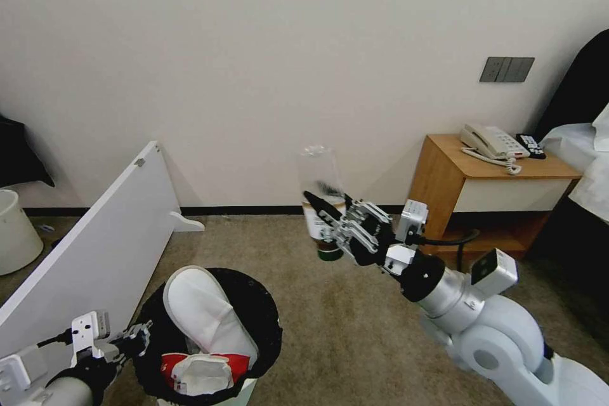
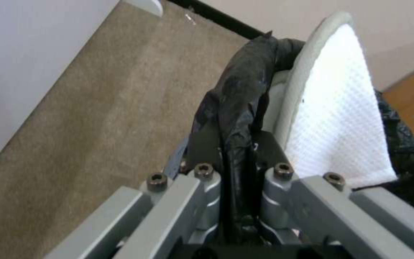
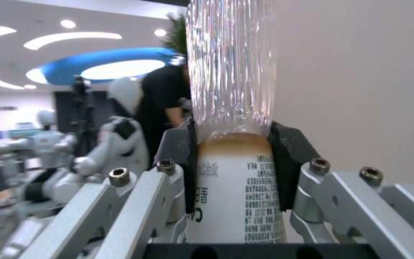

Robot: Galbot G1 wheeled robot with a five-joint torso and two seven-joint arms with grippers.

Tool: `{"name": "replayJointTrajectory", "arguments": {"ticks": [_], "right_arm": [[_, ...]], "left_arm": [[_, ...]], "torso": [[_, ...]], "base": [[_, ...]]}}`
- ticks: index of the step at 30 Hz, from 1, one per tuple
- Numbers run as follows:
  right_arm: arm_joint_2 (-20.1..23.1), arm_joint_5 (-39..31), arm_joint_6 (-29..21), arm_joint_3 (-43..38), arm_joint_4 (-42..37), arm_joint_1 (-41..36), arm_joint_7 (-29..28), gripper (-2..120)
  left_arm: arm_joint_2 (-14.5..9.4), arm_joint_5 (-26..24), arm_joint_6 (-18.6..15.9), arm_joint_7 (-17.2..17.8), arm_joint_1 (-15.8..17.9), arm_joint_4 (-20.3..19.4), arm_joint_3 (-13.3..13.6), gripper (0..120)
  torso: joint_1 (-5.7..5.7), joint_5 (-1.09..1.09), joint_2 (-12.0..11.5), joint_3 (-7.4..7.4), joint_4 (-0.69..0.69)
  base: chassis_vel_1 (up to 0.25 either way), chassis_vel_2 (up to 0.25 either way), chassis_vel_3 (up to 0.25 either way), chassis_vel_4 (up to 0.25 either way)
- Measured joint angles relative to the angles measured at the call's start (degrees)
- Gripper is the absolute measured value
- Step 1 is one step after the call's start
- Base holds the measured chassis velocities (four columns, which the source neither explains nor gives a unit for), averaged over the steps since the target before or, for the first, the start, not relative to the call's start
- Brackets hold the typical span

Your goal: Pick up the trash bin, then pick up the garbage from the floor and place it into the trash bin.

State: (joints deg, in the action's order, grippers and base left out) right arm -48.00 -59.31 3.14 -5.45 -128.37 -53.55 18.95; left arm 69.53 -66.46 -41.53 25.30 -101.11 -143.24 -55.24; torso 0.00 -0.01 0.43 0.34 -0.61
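place: hotel-style room | cues: carpet (image 1: pixel 355 323), wooden bedside table (image 1: pixel 444 184), desk phone (image 1: pixel 493 141)

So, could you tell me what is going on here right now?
The robot is tidying litter into a trash bin. Its left gripper is clamped on the bin's bag-lined rim, and a white slipper and a red-white packet already sit inside. The right gripper holds a clear bottle, green cap down, in the air beyond the bin, over the carpet.
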Motion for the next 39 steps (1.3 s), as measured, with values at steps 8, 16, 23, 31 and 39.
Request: {"name": "replayJointTrajectory", "arguments": {"ticks": [8, 16, 23, 31, 39], "right_arm": [[-1.76, -0.21, 0.84, 7.63, 2.53, 4.48, 3.81, 28], [-4.73, 0.66, 1.23, 15.12, 5.85, 11.01, 4.28, 28], [-6.99, 1.54, 1.12, 19.83, 8.26, 14.25, 3.14, 28], [-8.10, 2.60, 0.77, 23.57, 10.02, 16.06, 1.32, 28], [-7.48, 5.43, -0.27, 26.13, 11.59, 15.63, -2.00, 27]], "left_arm": [[-0.10, 0.00, -0.01, 0.17, -0.37, 0.00, -0.09, 5], [-0.06, 0.06, -0.01, 0.28, -0.12, 0.00, 0.14, 5], [-0.50, -0.20, -0.03, 0.40, -0.17, 0.00, -0.09, 5], [-0.46, -0.37, -0.07, 0.51, -0.04, 0.00, -0.05, 5], [-0.43, -0.54, -0.12, 0.59, 0.02, 0.00, -0.09, 5]], "torso": [[0.00, 0.00, 0.00, 0.00, -0.02], [0.00, -0.01, 0.00, 0.00, 0.00], [0.00, 0.00, 0.00, 0.00, -0.01], [0.00, 0.00, 0.00, 0.00, 0.00], [0.00, 0.01, 0.00, 0.00, -0.01]], "base": [[0.000, 0.000, 0.000, 0.000], [0.000, 0.000, 0.000, 0.000], [0.000, 0.000, 0.000, 0.000], [0.000, 0.000, 0.000, 0.000], [0.000, 0.000, 0.000, 0.000]]}}
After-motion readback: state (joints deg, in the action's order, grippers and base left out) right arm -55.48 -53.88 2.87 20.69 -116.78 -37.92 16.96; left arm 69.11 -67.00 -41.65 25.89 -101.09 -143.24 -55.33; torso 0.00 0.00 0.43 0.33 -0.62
